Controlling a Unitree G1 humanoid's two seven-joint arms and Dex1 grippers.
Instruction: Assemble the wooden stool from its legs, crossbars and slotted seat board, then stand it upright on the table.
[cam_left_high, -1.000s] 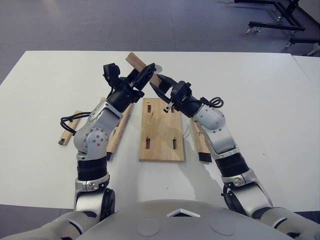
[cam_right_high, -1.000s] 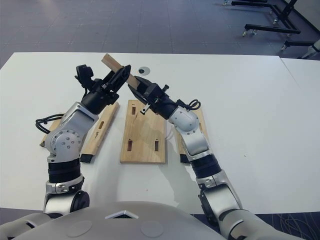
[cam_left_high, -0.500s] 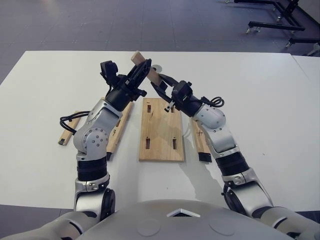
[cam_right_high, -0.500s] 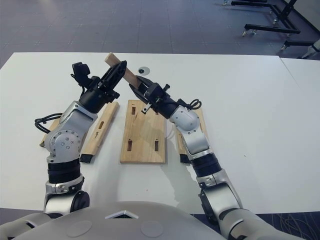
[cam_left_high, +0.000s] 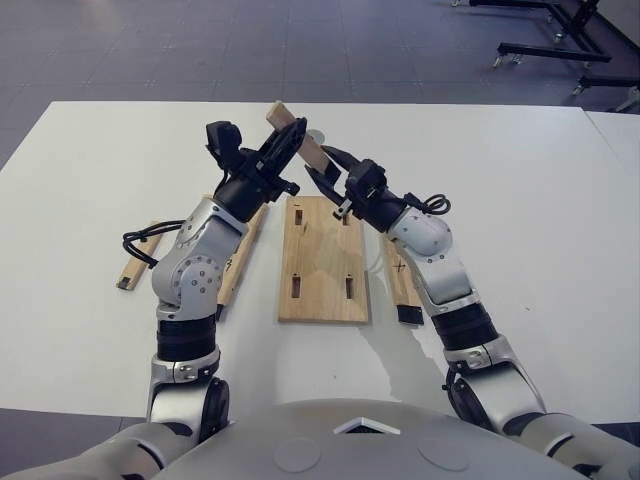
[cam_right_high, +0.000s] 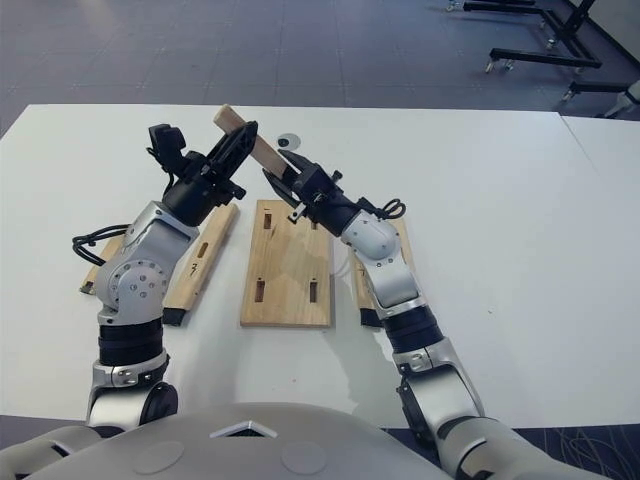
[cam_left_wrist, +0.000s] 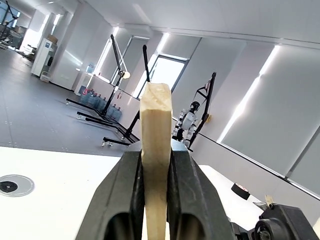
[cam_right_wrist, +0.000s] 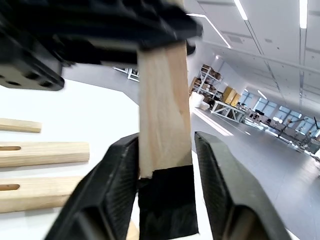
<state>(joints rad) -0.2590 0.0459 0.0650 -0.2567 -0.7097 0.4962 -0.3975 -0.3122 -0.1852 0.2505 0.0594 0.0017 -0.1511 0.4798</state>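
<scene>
The pale wooden stool crossbar with a black end (cam_left_high: 312, 153) is up in the air, tilted, over the far end of the flat wooden seat board with slots (cam_left_high: 322, 270). The left gripper (cam_left_high: 285, 143) squeezes it tight near its top half. The right gripper (cam_left_high: 322, 168) has its fingers spread on both sides of the black end. One finger touches the wood, and there is a gap at the other.

The seat board lies flat on the white table (cam_left_high: 520, 180). Two long wooden legs lie to its left, and another (cam_left_high: 402, 285) to its right. A short wooden bar (cam_left_high: 135, 266) lies farther left.

The crossbar looks light, hard and smooth. I think it will not bend, but it could slide or twist in a loose grip. Holding it on its wide flat sides, close to the end that must go into a slot, should keep it steady.
</scene>
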